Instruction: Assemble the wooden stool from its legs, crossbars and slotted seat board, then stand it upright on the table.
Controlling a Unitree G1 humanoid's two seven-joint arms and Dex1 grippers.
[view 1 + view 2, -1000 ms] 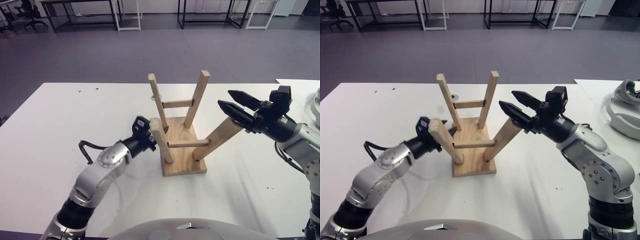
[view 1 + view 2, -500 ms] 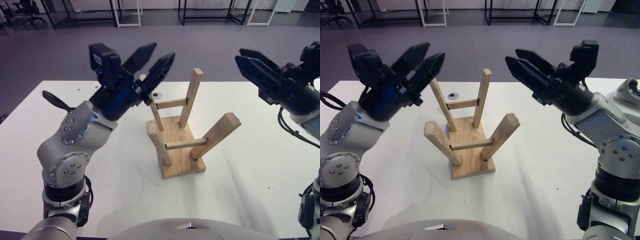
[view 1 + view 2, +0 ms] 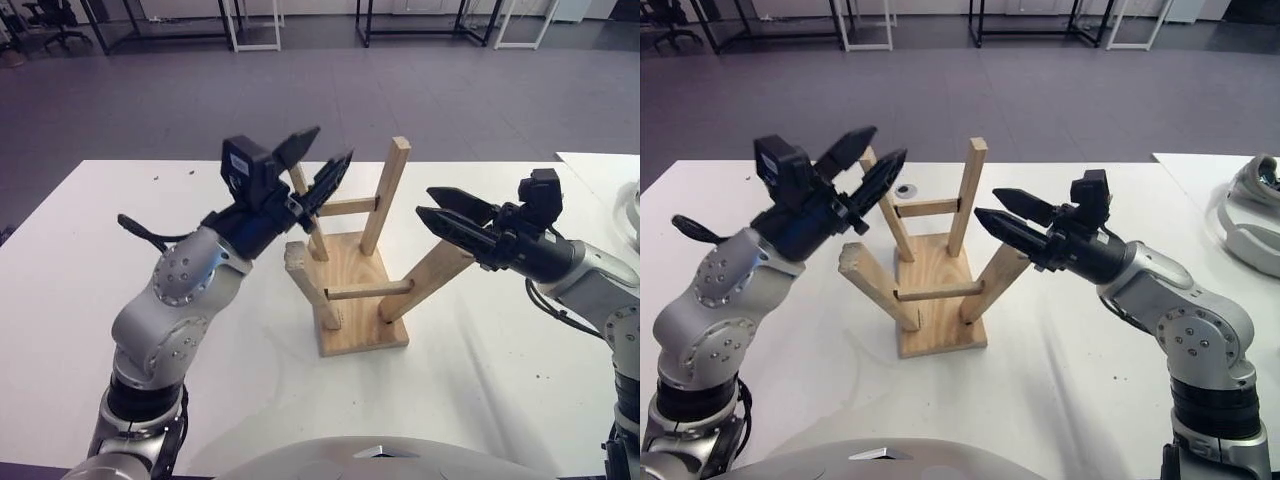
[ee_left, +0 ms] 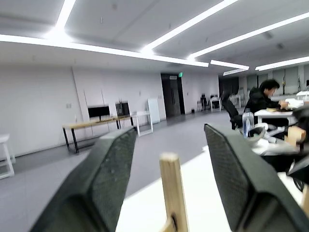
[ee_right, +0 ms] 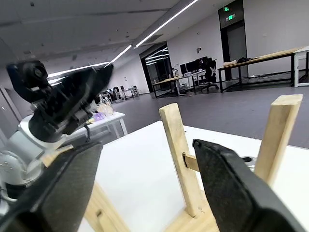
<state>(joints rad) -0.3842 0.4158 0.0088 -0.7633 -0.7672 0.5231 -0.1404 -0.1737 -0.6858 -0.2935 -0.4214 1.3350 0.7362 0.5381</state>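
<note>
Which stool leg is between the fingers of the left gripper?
None of them: the open left gripper is empty, in the air.

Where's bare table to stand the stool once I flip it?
Bare table lies left of the left arm and along the near edge in front of the seat board. Crowded around the legs, between the open left gripper and right gripper.

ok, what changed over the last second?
Left gripper left the near left leg, swung up, and now hangs empty in the air, open. Right gripper rose off the near right leg, then came back to its top, open. Stool stays upside down on its seat board.
</note>
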